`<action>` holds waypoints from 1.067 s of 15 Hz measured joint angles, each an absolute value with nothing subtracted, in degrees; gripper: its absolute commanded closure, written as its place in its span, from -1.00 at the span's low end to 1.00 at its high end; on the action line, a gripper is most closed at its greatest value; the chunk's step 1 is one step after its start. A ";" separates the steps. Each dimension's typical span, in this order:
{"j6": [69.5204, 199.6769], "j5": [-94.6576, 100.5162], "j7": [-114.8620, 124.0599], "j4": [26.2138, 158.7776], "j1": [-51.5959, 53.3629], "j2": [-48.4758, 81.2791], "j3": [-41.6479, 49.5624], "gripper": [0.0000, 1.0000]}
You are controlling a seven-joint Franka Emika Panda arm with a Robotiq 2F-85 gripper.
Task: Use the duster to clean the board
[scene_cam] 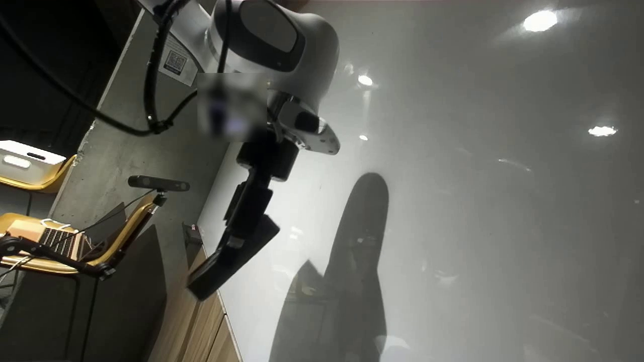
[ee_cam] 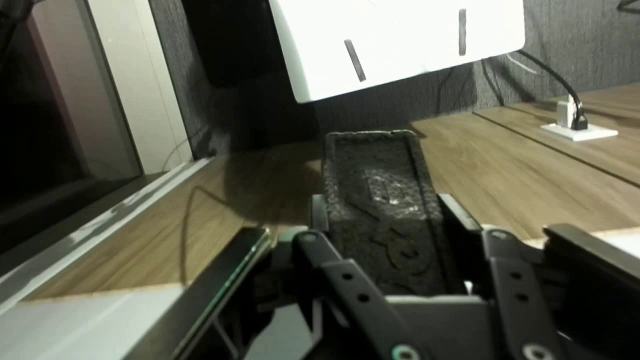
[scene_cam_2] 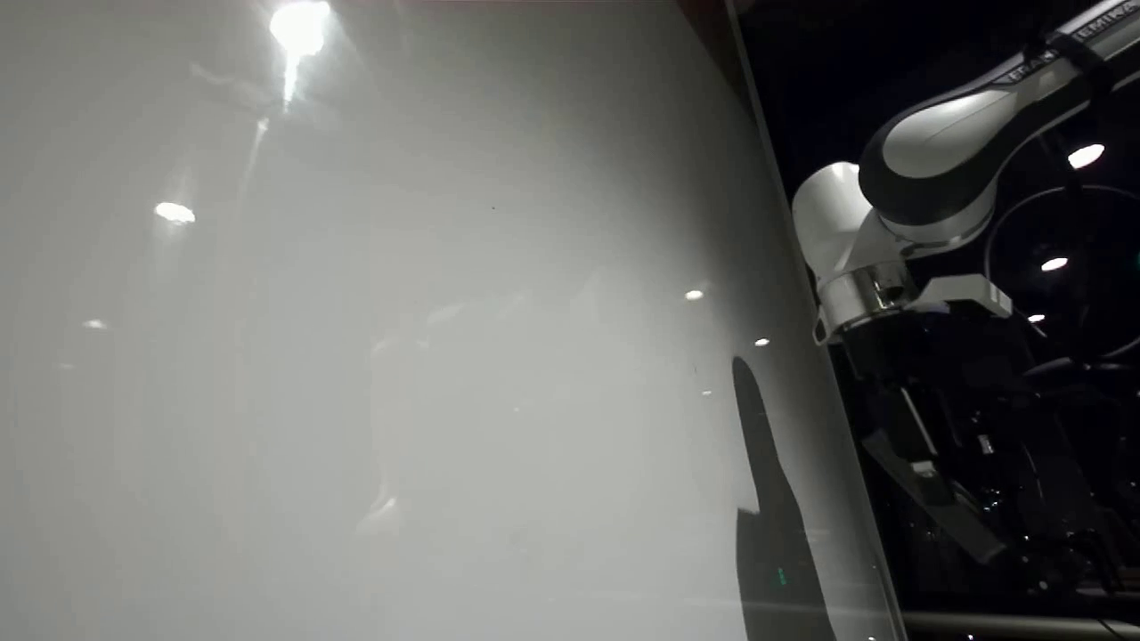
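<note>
The duster [scene_cam: 214, 279], a dark oblong block, is held at a slant in my gripper [scene_cam: 236, 241]. In an exterior view, the duster [scene_cam_2: 966, 525] and the gripper [scene_cam_2: 924, 467] are beyond the board's side edge, against a dark background. In the wrist view, the fingers of the gripper [ee_cam: 387, 212] press on both long sides of the duster [ee_cam: 377, 175], and its far end sticks out ahead. The board [scene_cam: 478, 226], a large glossy white panel, also shows in an exterior view [scene_cam_2: 445, 312]. The arm's shadow falls on it. The duster appears apart from the board.
Wood panels [scene_cam: 201, 322] adjoin the board's edge. A yellow chair [scene_cam: 128, 231] with a laptop and a camera [scene_cam: 158, 183] on a stand are beside a grey concrete wall [scene_cam: 146, 146]. The wrist view shows a white casing [ee_cam: 400, 45] and a plugged socket [ee_cam: 577, 131].
</note>
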State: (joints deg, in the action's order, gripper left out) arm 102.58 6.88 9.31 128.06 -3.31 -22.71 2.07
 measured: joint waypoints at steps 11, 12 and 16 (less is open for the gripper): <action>112.87 3.34 3.08 156.13 -3.36 -25.89 3.08 0.39; 114.32 2.69 2.27 157.68 -3.34 -25.42 3.09 0.39; 115.66 -1.40 -1.59 159.00 -1.94 -22.17 3.07 0.39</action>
